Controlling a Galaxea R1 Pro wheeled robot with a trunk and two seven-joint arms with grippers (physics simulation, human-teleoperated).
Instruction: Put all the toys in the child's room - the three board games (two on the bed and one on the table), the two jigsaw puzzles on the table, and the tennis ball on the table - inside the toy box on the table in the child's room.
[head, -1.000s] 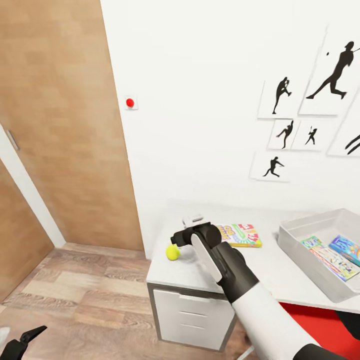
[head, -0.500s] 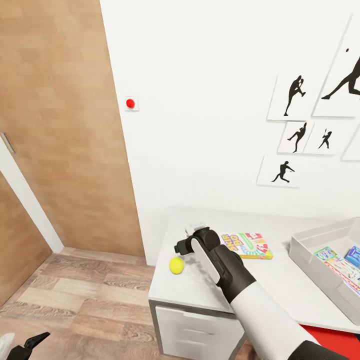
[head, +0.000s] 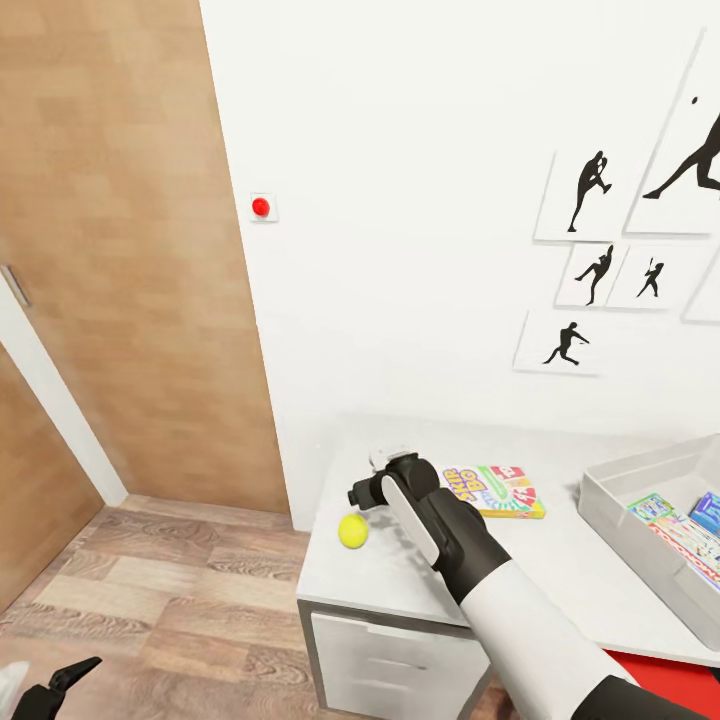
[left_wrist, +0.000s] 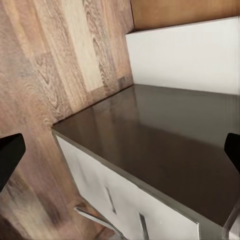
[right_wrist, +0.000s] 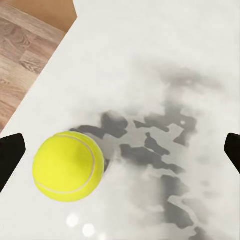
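Left gripper (head: 60, 680): you are holding it low at the far left, over the wooden floor (head: 150, 590); in the left wrist view its dark fingertips (left_wrist: 10, 157) are sitting at opposite edges of the picture, so the jaws are standing wide apart and holding nothing.
Dark grey top (left_wrist: 165, 145): it is lying ahead of your left gripper, with a white cabinet front (left_wrist: 115, 200) below it.
Door (head: 120, 250): brown wood, standing well to the left of your right gripper.
Red button (head: 261, 207): it is sitting on the white wall, high above your right gripper.
Tennis ball (head: 352, 530): it is resting on the table (head: 400, 580) just beside your right gripper, on its left and slightly nearer you; in the right wrist view the tennis ball (right_wrist: 68, 166) is lying between the fingertips, close to one of them and clear of the other.
Right gripper (head: 385, 468): you are keeping it low over the table's left end; its jaws are spread wide, gripping nothing.
Board game (head: 495, 490): yellow-orange cover, lying flat on the table just right of your right gripper.
Silhouette pictures (head: 590, 270): hanging on the wall, up and to the right of your right gripper.
Toy box (head: 625, 500): light grey tray, well to the right of your right gripper, holding colourful printed boxes (head: 680, 525).
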